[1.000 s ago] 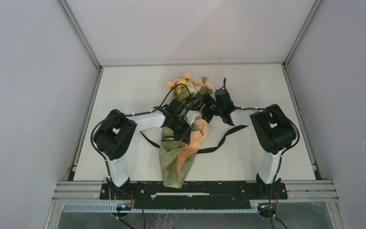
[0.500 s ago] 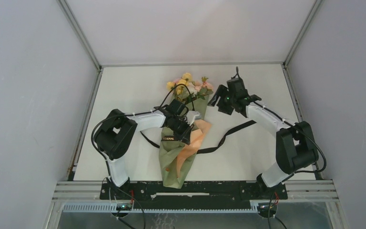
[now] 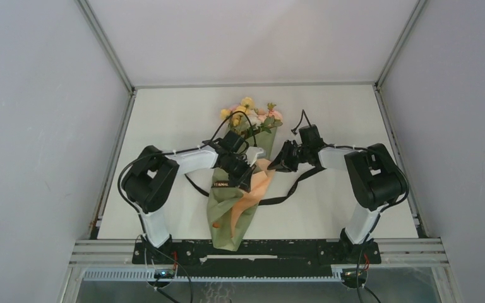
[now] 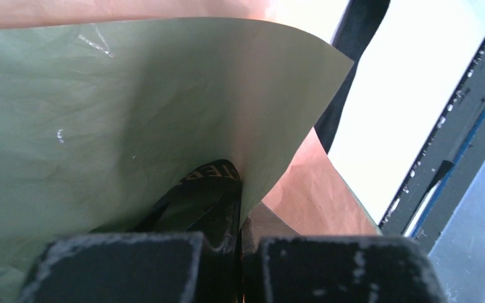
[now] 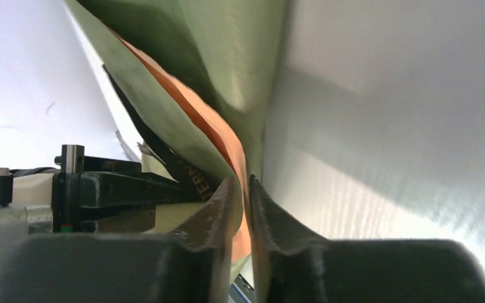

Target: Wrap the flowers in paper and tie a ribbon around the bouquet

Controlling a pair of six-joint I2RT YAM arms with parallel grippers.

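Note:
The bouquet lies in the middle of the table, the flowers [image 3: 247, 112] sticking out of the far, wide end of the olive-green paper [image 3: 224, 211]. The paper's peach reverse shows along its right fold. My left gripper [image 3: 247, 169] rests on the cone's waist. In the left wrist view its jaws [image 4: 240, 237] are shut on the black lettered ribbon [image 4: 211, 183] against the paper [image 4: 101, 113]. My right gripper [image 3: 276, 165] is at the cone's right edge, and its jaws [image 5: 243, 189] are shut on the paper's peach-and-green edge [image 5: 227, 50]. The ribbon [image 3: 297, 183] trails right across the table.
The white table [image 3: 164, 120] is boxed in by grey walls on the left, right and back. A metal rail [image 3: 259, 249] with both arm bases runs along the near edge. A thin black cable [image 3: 224, 126] arcs over the left wrist near the flowers.
My right arm swung out to the back right, then came back down to the cone's right edge and closed on the paper. The left gripper stayed put.

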